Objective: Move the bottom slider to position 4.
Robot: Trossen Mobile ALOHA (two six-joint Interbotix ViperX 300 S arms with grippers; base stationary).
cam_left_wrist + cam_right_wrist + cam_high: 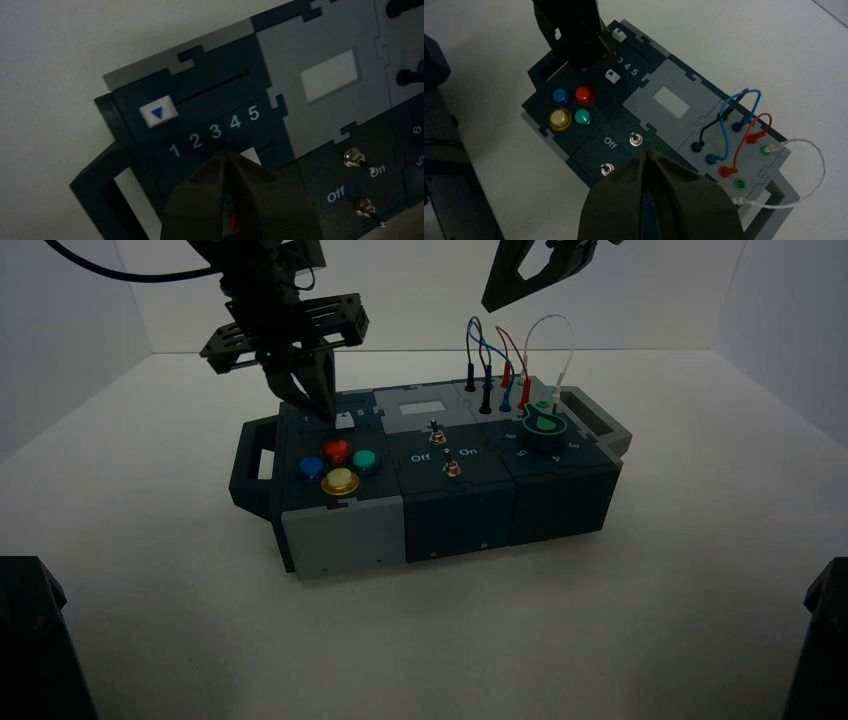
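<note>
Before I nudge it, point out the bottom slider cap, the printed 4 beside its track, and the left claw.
Bottom slider cap [612,76]: right wrist view, its white top face.
Printed 4 [235,121]: left wrist view, the digit itself.
Left claw [224,156]: left wrist view, between its tips.

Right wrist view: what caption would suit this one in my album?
Button-and-wire box seen from above, with red, blue, green and yellow buttons near two white sliders.
</note>
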